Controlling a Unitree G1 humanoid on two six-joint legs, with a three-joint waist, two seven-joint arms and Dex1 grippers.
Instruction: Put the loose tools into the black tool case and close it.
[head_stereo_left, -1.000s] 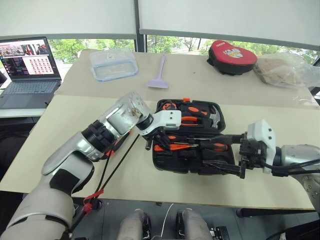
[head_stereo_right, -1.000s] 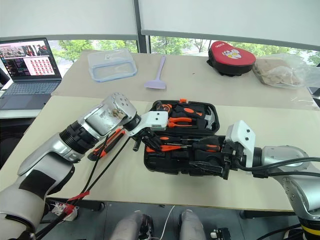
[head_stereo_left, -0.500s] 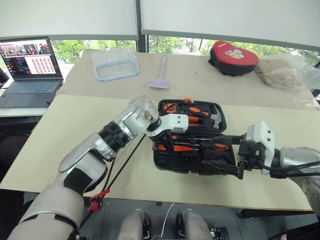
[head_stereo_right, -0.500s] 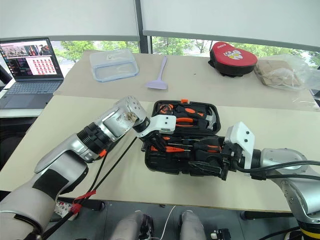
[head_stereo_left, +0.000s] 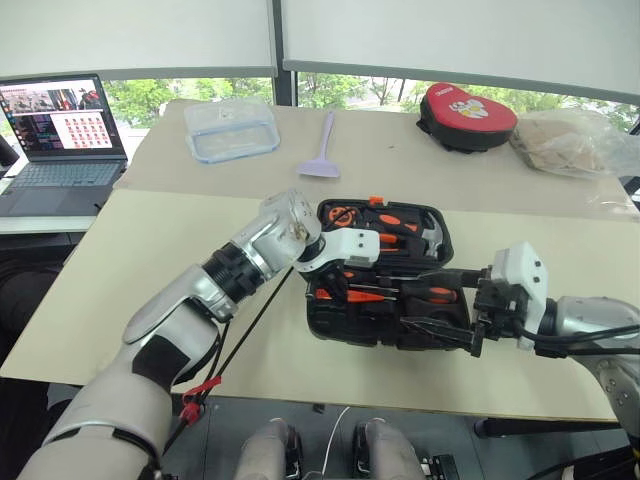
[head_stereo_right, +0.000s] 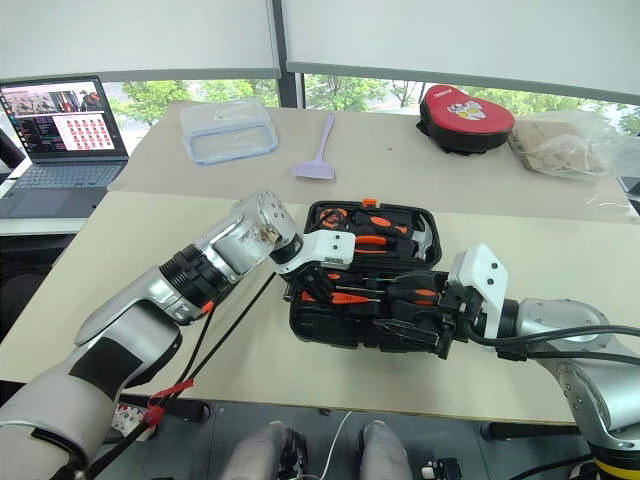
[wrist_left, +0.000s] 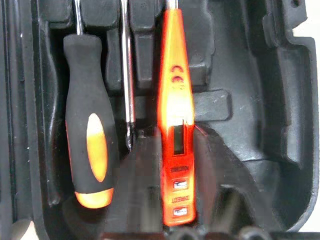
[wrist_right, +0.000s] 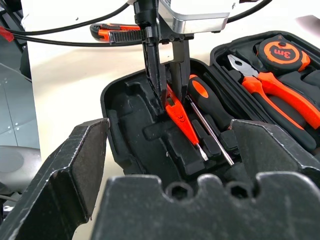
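1. My left gripper (wrist_right: 167, 97) points steeply down into the black tool case (head_stereo_left: 330, 322). Its two fingers stand parted on either side of the slim orange tester pen (wrist_left: 175, 100), at the pen's butt end. From what I can see they flank it and do not clamp it.
2. The pen lies flat in its moulded slot. Just beside it are a thin steel shaft and then an orange-and-black screwdriver (wrist_left: 87, 140), which is also bedded down.
3. My right gripper (head_stereo_left: 425, 300) is spread wide and holds nothing. It hovers at the case's right end, its fingers reaching in over the tray.
4. The case lies open on the table (head_stereo_left: 150, 260). Its far half holds the pliers (wrist_right: 270, 85) and the tape measure (wrist_right: 282, 50).
5. Out on the table, beyond the case's left edge, lies what looks like the utility knife (wrist_right: 107, 34), not yet packed.
6. I judge the step in hand to be seating the tester pen, and that looks nearly done.
7. Next, I should lift the left gripper straight up, so a fingertip does not drag the pen out of its groove. Then I should swing it left for the knife.
8. The lid can be folded shut only once both grippers are clear of the tray.
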